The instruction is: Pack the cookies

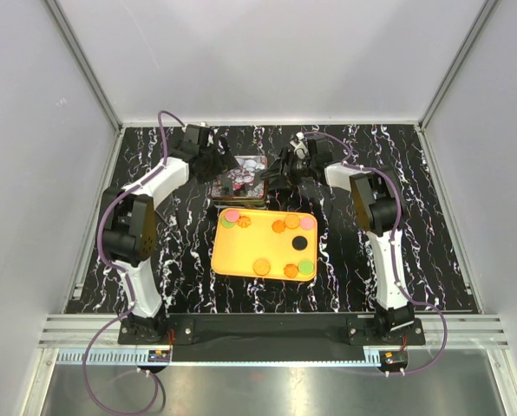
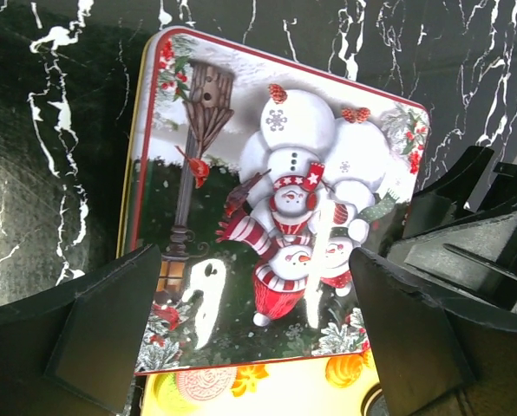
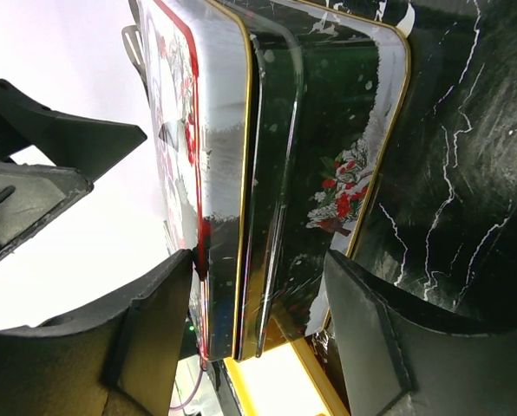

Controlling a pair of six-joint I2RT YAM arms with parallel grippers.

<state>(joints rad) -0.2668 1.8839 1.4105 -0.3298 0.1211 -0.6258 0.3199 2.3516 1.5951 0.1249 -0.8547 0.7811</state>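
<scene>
**On the yellow tray lie the cookies, next to a tin**

On that tray, in the middle of the black table, I see orange cookies, green ones, two pink ones and a black one, all spread out. The tin sits just behind the tray and has snowmen painted on top. My left gripper hangs over the tin with its fingers wide apart. My right gripper is at the tin's right side, one finger on each side of the edge. I cannot tell if it is squeezing.
</scene>
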